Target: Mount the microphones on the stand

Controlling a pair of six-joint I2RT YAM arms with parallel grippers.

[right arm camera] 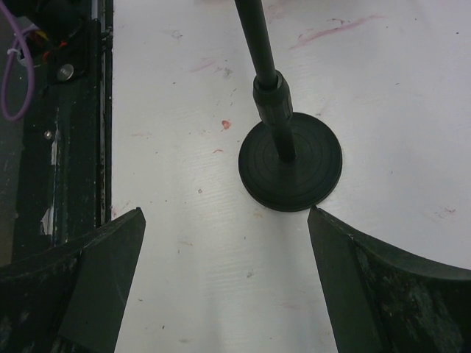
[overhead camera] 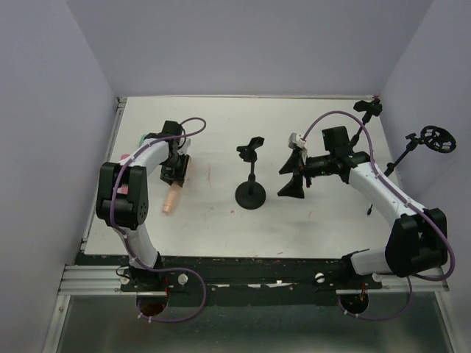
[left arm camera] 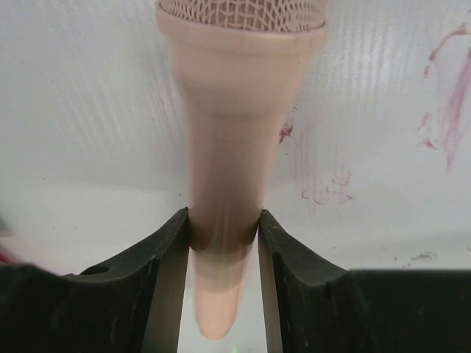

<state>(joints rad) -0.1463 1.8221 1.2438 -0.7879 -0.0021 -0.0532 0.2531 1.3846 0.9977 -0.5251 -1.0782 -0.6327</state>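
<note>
The peach-tan microphone (overhead camera: 171, 200) lies on the white table, its meshed head towards the far edge. My left gripper (overhead camera: 175, 175) is shut on its tapered handle (left arm camera: 224, 169); both fingers (left arm camera: 165, 250) press its sides. The black stand (overhead camera: 251, 176), with a round base (right arm camera: 291, 165), a thin pole and an empty clip (overhead camera: 251, 147) on top, is at mid-table. My right gripper (overhead camera: 288, 179) is open and empty just right of the stand, and the base lies just beyond its fingertips (right arm camera: 121, 243). Small pink (overhead camera: 123, 157) and mint (overhead camera: 145, 137) bits show behind the left arm, mostly hidden.
Two more black stands (overhead camera: 368, 110) (overhead camera: 434, 140) are at the far right, by the wall. Red marks stain the table top (left arm camera: 449, 95). The black frame edge (right arm camera: 70, 132) runs along the near side of the table.
</note>
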